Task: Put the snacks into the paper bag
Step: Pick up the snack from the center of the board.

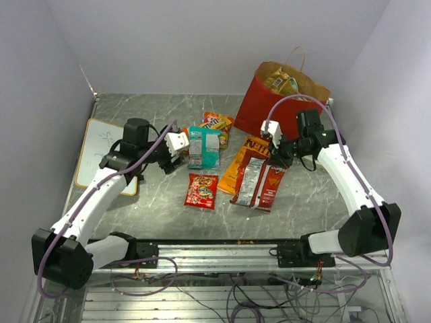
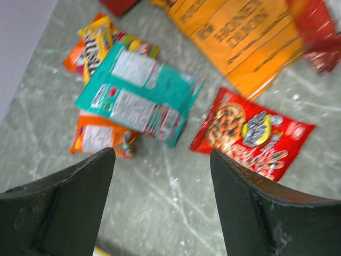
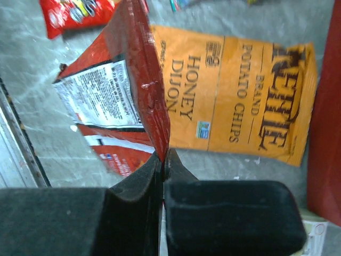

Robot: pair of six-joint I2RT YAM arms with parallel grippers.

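My right gripper is shut on the edge of the large red Doritos bag, which is lifted at that edge; in the top view the gripper holds the bag just in front of the red paper bag. The orange Kettle bag lies flat beneath. My left gripper is open and empty above bare table, near the teal pack, a small orange pack and the small red pack. In the top view it is left of the teal pack.
A white board lies at the left edge of the table. Orange and yellow candy packs lie behind the teal pack. A tan packet shows inside the paper bag. Walls enclose three sides.
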